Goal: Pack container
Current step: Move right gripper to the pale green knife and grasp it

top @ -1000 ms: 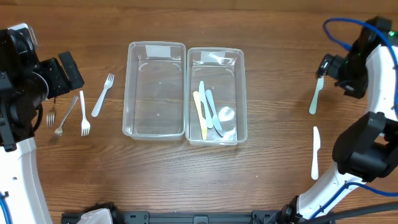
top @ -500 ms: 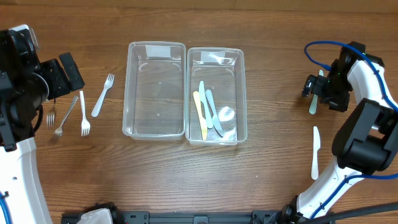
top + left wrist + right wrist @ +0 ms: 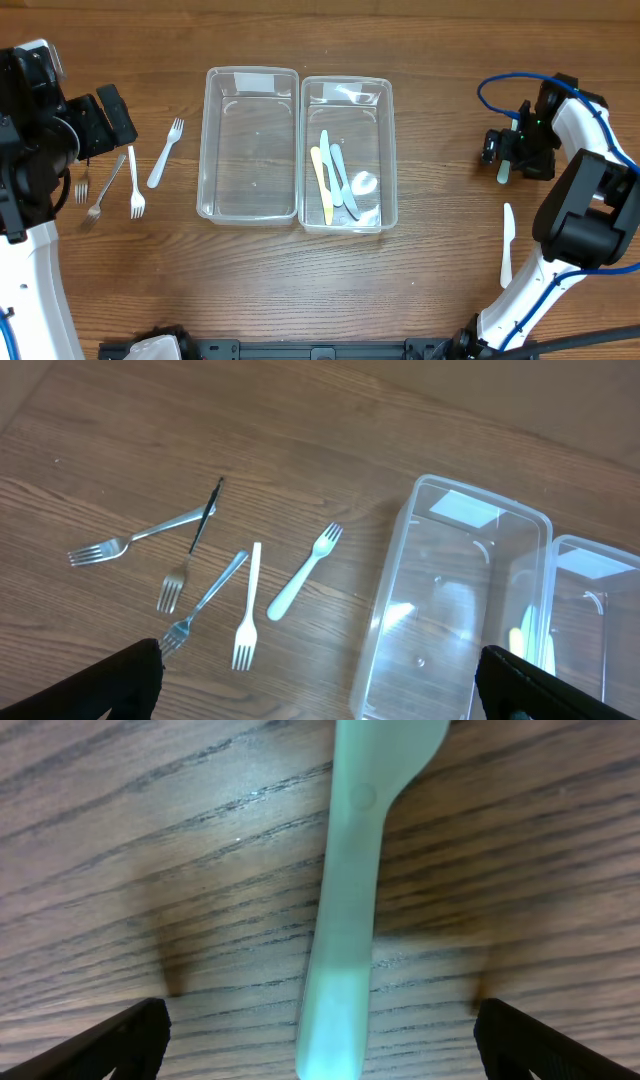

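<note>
Two clear plastic containers stand side by side mid-table: the left one (image 3: 250, 145) is empty, the right one (image 3: 347, 155) holds yellow and pale blue plastic knives (image 3: 333, 175). My right gripper (image 3: 505, 158) is open, low over the table, its fingers on either side of a pale green plastic utensil (image 3: 345, 920) that lies on the wood. A white plastic knife (image 3: 507, 245) lies nearer the front right. My left gripper (image 3: 320, 690) is open and empty, held above the forks at the left.
At the left lie two white plastic forks (image 3: 165, 152) (image 3: 134, 183) and two or three metal forks (image 3: 105, 187), also in the left wrist view (image 3: 300, 572). A blue cable loops off the right arm (image 3: 495, 85).
My right arm has come down and a little left onto the pale green utensil, now straddling it with open fingers. The left arm and the containers have not moved.
</note>
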Controlling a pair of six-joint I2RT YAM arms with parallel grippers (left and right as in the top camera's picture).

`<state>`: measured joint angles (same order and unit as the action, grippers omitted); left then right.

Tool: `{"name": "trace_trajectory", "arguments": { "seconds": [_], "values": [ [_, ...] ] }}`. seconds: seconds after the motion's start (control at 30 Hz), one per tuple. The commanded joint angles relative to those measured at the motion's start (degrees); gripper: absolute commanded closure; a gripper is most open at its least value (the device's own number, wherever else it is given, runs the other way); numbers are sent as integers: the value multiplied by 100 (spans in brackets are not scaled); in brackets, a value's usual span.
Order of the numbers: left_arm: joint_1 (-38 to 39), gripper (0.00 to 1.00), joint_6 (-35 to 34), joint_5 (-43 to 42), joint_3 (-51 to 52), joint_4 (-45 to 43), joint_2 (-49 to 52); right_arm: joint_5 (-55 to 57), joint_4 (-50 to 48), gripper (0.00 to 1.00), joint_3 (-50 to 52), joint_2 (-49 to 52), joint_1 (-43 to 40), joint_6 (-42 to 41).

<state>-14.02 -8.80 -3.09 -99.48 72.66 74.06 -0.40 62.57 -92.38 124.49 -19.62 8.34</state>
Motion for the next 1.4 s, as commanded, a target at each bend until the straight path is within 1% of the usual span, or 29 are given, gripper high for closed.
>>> {"name": "trace_trajectory", "arguments": {
  "seconds": [0.0, 0.63, 0.7, 0.8, 0.9, 0.93, 1.0, 1.03, 1.1, 1.2, 1.3, 1.37],
  "values": [
    [-42, 0, 107, -125, -79, -2, 9, 31, -37, 0, 31, 92, -2, 199],
    [-42, 0, 107, -125, -79, 42, 9, 31, -83, 0, 105, 361, -2, 243],
    [-42, 0, 107, -125, -79, 42, 9, 28, -79, 8, 105, 361, -2, 240],
    [-42, 0, 107, -122, -79, 42, 9, 31, -83, 27, 103, 361, -2, 240],
    [-42, 0, 107, -125, -79, 44, 9, 31, -79, 42, 103, 361, -2, 240],
    [-42, 0, 105, -125, -79, 42, 9, 31, -79, 45, 103, 361, -2, 240],
    [-42, 0, 105, -125, -79, 37, 9, 28, -74, 50, 103, 361, -2, 238],
    [-42, 0, 105, -127, -79, 37, 9, 31, -74, 55, 103, 361, -2, 238],
    [-42, 0, 105, -125, -79, 39, 9, 31, -76, 55, 103, 361, -2, 238],
    [-42, 0, 105, -129, -79, 46, 9, 28, -72, 63, 103, 361, -2, 238],
    [-42, 0, 107, -127, -79, 44, 9, 28, -76, 65, 103, 361, -2, 238],
    [-42, 0, 107, -127, -79, 42, 9, 28, -81, 68, 103, 361, -2, 238]
  ]
}}
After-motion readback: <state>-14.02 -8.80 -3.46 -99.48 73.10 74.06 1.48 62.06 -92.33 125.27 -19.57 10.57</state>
